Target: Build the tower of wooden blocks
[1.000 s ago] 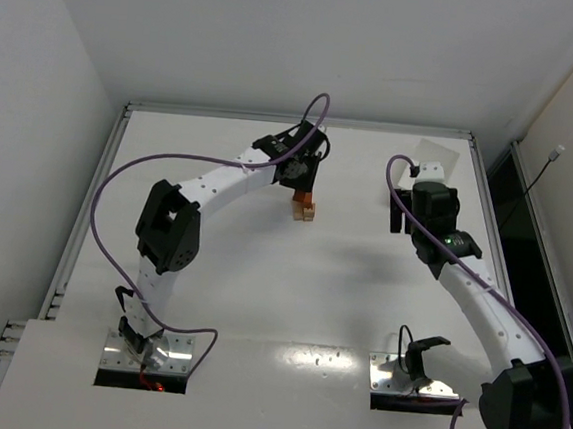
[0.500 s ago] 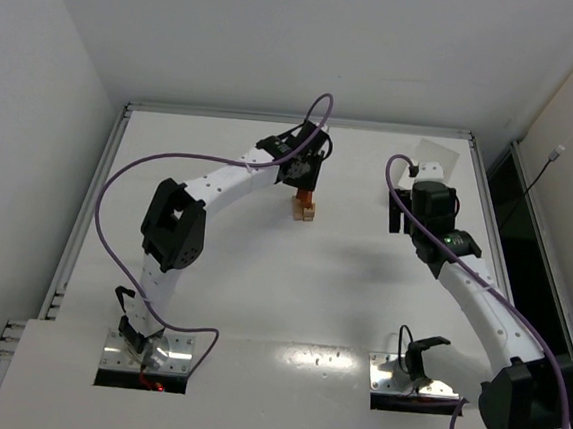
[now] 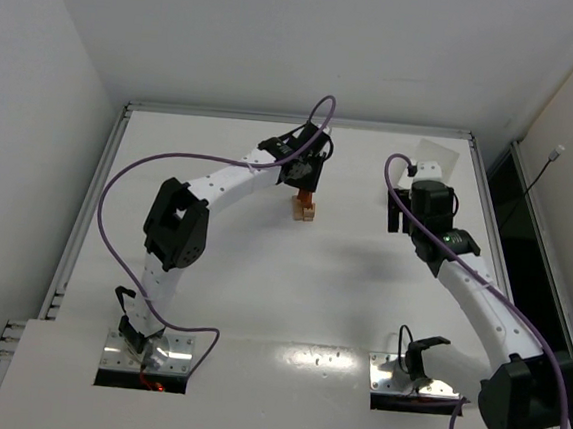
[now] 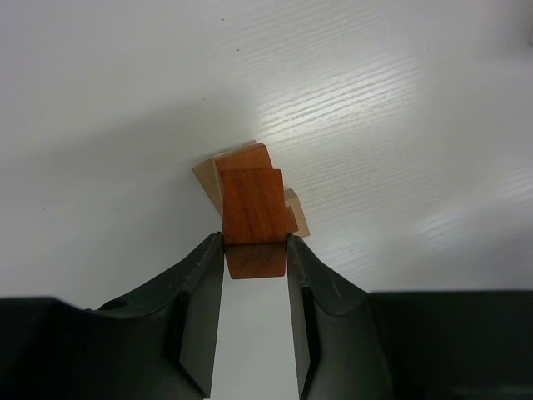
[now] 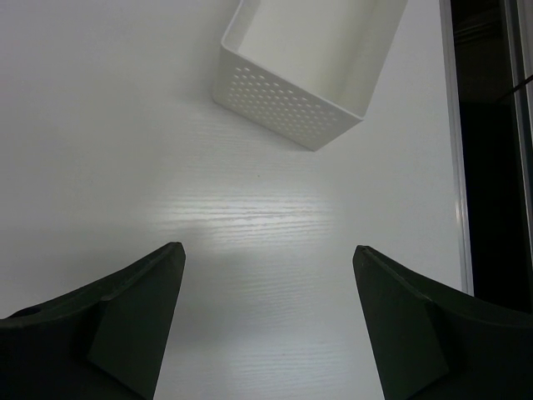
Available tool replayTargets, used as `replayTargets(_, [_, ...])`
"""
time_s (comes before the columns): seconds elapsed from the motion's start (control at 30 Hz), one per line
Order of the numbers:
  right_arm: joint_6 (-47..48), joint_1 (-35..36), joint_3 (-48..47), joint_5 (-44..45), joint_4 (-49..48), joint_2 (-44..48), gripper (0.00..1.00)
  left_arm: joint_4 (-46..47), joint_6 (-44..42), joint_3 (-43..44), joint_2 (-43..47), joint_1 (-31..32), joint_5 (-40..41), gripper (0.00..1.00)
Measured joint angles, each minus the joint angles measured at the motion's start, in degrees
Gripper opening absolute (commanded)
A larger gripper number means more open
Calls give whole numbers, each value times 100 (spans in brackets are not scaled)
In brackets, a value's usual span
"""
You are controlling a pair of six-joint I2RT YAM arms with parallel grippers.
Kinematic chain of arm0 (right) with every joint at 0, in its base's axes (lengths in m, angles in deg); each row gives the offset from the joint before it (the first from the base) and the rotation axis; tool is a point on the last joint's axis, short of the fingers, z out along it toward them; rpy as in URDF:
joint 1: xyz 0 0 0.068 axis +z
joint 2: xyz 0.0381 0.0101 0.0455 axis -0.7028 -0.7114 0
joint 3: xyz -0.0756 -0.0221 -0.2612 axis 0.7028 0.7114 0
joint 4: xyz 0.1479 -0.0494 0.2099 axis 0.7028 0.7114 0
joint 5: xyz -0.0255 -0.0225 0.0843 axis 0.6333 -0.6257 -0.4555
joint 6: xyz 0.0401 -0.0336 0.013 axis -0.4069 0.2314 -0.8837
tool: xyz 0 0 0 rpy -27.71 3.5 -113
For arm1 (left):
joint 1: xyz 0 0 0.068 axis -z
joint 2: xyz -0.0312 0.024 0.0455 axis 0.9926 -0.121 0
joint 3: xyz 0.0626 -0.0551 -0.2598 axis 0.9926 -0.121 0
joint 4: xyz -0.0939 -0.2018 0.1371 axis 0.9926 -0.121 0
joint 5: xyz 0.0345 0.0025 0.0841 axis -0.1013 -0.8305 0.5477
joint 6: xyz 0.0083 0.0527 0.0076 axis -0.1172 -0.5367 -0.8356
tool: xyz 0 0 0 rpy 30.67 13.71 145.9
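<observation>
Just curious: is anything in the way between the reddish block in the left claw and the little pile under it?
Nothing visible does. The left gripper, shut on the reddish block, holds it directly above the pile.

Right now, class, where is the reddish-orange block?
Left wrist view: the reddish-orange block is clamped in the left tool, directly over the block stack.

Colours on the table

Reddish-orange block [image 4: 254, 218] sat over pale tan blocks [image 4: 206, 179]. At two o'clock from them, the white tray [image 5: 287, 104] wore dotted holes. The table [image 4: 400, 100] was white and faintly grained, the cables [image 3: 108, 191] purple.
</observation>
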Motion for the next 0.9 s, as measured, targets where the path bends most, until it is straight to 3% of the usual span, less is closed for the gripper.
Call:
replayTargets(0.3, [-13,-42,-9,-52,-72,-153,78,85,-63,0,-11,-9,-142,1])
replayTargets(0.53, [-20,-42,-129,-52,-79,-240,82,105,-96,57,-76,-46,-216,18])
replayTargets(0.9, [-20,-42,-216,-55,-118,-391,81,136,-111,66,-203,-90,-286,19])
